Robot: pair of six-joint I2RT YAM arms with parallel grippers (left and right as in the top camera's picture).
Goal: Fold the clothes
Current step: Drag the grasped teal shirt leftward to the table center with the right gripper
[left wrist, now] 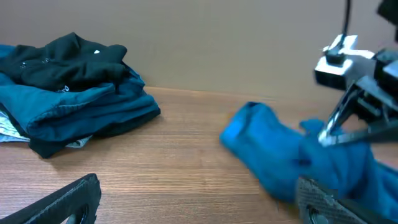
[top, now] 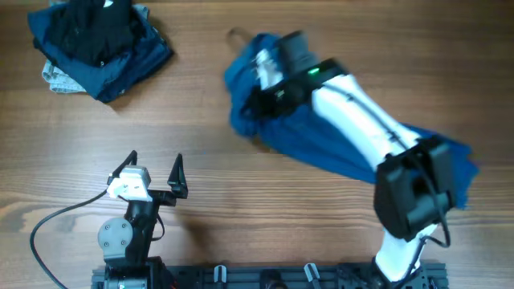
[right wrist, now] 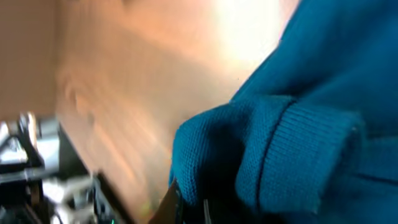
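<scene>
Blue shirt (top: 289, 140) lies bunched right of centre on the bench (top: 265, 217), under the right arm. Right end effector (left wrist: 326, 134) is clamped on a fold near the ribbed cuff (right wrist: 298, 149). Left end effector (top: 155, 164) is apart, idle at front left. Risk: a one-point pull with nothing anchoring could drag or crumple the shirt. Clothes heap (top: 100, 44) sits in the far-left corner.

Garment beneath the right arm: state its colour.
Plain mid-blue fabric garment, clearest in the right wrist view.

**pixelpete:** Overhead's evenly lit, soft shadows only. The blue shirt (top: 293, 136) smears a bit at its far end though.

**rigwatcher:** Yeah, blur. Right wrist view's worse: blown-out glare on the table (right wrist: 249, 31) just above the shirt, and everything left of it is mush.

**pixelpete:** Left wrist: shirt soft too.
</scene>
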